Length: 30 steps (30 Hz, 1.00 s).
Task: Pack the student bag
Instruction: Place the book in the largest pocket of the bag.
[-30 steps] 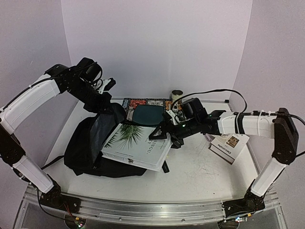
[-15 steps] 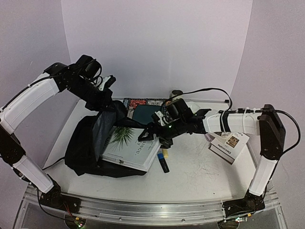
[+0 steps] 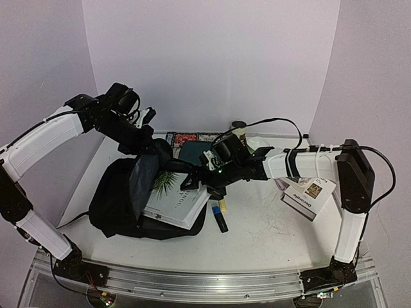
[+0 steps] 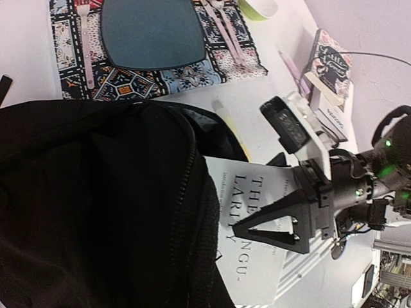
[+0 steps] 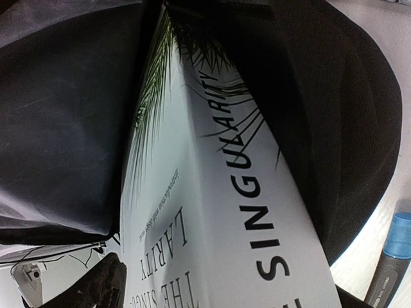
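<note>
The student bag [image 3: 112,199] lies at the table's left, black and soft, its mouth facing right. My left gripper [image 3: 146,149] is shut on the bag's upper flap and holds it raised; its fingers are hidden in the fabric in the left wrist view, where the bag [image 4: 96,205] fills the left half. A white book [image 3: 180,202] with palm leaves on its cover is partly inside the mouth. My right gripper [image 3: 191,181] is shut on the book's right edge. The right wrist view shows the book [image 5: 212,212] between the fingers [image 5: 106,282] and running into the bag [image 5: 58,128].
A patterned placemat [image 4: 70,77] with a dark teal plate [image 3: 196,152] lies behind the bag. A blue-capped marker [image 3: 219,218] and a yellow highlighter [image 3: 221,206] lie right of the book. A white book [image 3: 308,196] sits at the right, a small cup [image 3: 239,127] at the back.
My right gripper has moved left with the book, sliding it deeper into the bag's mouth. The left gripper has kept the flap raised.
</note>
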Motion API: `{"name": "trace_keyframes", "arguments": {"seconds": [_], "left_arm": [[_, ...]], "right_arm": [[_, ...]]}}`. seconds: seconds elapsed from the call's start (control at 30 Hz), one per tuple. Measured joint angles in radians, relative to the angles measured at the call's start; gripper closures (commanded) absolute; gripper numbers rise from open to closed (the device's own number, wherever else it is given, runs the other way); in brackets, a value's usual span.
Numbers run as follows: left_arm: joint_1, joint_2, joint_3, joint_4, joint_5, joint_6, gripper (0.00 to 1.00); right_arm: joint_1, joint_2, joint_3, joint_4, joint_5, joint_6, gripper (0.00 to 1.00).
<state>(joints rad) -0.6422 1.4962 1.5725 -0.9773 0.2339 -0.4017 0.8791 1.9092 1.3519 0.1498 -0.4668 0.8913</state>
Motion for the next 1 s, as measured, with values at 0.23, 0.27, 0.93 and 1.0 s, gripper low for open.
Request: {"name": "trace_keyframes", "arguments": {"seconds": [0.23, 0.27, 0.93, 1.0], "left_arm": [[0.0, -0.001, -0.049, 0.028, -0.042, -0.003, 1.0], [0.0, -0.001, -0.05, 0.031, -0.047, -0.004, 1.0], [0.0, -0.003, -0.064, 0.072, -0.047, -0.027, 1.0], [0.0, -0.004, -0.064, 0.072, -0.047, -0.027, 1.0]], "right_arm": [[0.001, -0.044, -0.045, -0.014, 0.017, 0.007, 0.09], [0.001, -0.048, -0.046, -0.021, 0.023, 0.007, 0.06], [0.01, -0.154, -0.108, -0.154, 0.139, -0.049, 0.02], [0.01, -0.198, -0.153, -0.122, 0.139, -0.037, 0.04]]}}
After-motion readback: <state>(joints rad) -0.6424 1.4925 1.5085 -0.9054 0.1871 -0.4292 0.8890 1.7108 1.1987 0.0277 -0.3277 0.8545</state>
